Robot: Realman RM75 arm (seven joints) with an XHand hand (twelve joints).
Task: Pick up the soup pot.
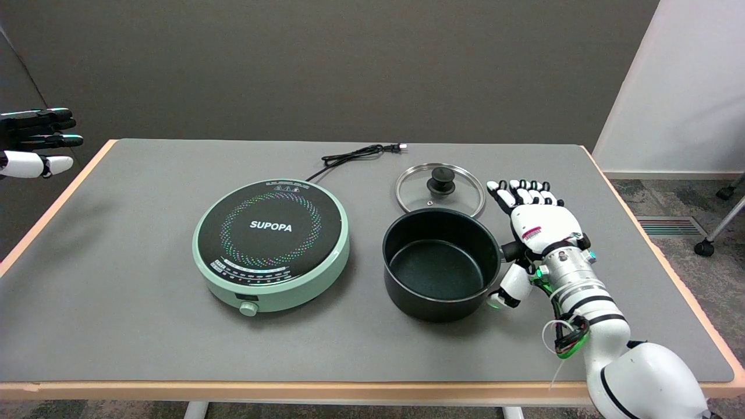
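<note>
I see the soup pot (437, 265), black, empty, lid off, on the grey table (116, 326) right of centre. My right hand (538, 233) sits beside its handle, fingers spread, gripping nothing.

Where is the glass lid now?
The glass lid lies flat on the table, right of centre, just behind the soup pot and left of the right hand.
</note>
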